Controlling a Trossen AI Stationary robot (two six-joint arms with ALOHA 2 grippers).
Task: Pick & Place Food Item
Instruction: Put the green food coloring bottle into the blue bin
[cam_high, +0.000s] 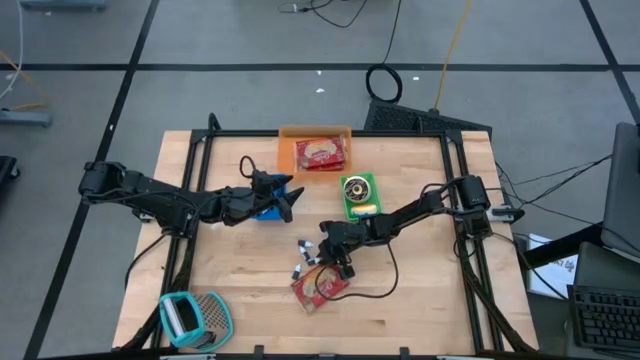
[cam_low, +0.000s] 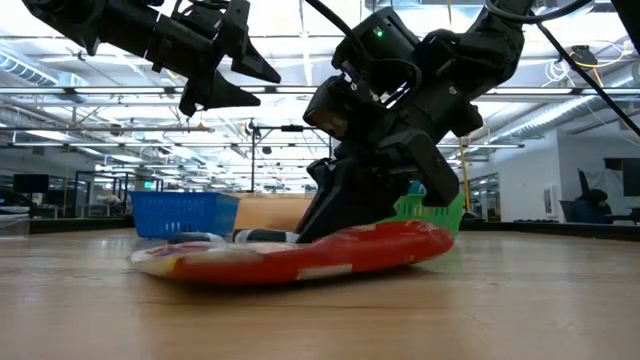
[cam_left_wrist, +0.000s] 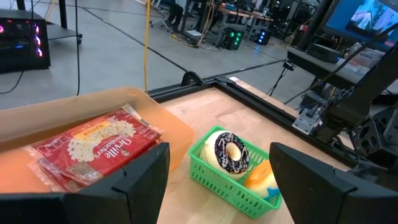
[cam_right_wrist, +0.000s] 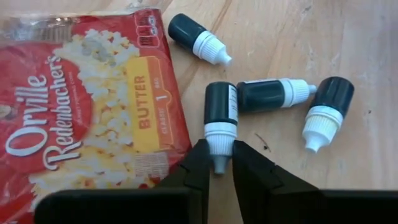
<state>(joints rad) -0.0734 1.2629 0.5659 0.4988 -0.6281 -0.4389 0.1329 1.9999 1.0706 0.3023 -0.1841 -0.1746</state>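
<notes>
A red butter-popcorn packet (cam_right_wrist: 87, 118) lies flat on the wooden table (cam_high: 420, 300), also visible in the low view (cam_low: 300, 255). Beside it lie several small dark dropper bottles with white caps (cam_right_wrist: 273, 93). My right gripper (cam_right_wrist: 217, 168) slants down at one of them (cam_right_wrist: 221, 115), shut on its cap end, right next to the packet's edge. My left gripper (cam_high: 290, 195) hangs open in the air above a blue basket (cam_high: 268, 210), holding nothing. A second popcorn packet (cam_left_wrist: 93, 146) lies in an orange tray (cam_left_wrist: 168, 121). My right gripper pinches the white nozzle tip (cam_right_wrist: 219, 163) of the nearest dropper bottle between its two fingers, at their free ends. The fingers slant down from the table's right and lie along the bottle. The bottle rests flat on the table.
A green basket (cam_left_wrist: 230, 190) with a chocolate donut (cam_left_wrist: 227, 152) stands between the orange tray and my right arm. A teal object (cam_high: 195, 318) sits at the near left corner. Bare wood lies at the near right.
</notes>
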